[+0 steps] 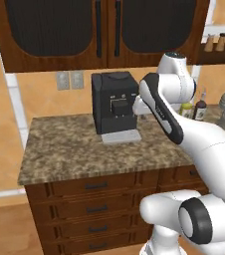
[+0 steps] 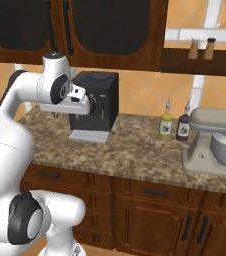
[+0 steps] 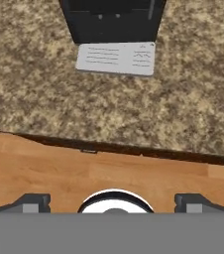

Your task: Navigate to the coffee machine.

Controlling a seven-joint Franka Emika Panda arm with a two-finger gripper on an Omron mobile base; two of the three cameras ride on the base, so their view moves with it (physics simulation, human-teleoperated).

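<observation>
1. The tall black boxy coffee machine (image 1: 114,102) stands on the speckled brown granite bench (image 1: 64,149), against the wall.
2. The end effector (image 3: 114,201), fingers spread apart and empty, hovers before it.

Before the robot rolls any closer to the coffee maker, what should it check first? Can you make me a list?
1. Tall black boxy coffee machine in front of the base: ok, near the middle of both base views.
2. Its flat light-grey base tray faces the robot: ok.
3. Speckled brown stone counter between robot and machine is free of obstacles: ok.
4. Tool carrying nothing: ok, fingertips wide apart with nothing between them.
5. White arm away from the machine: ok, the hand view shows the machine well ahead of the fingers.
6. Yellow bottle, dark bottle and grey stand mixer out of the way: ok, off to the right.
</observation>
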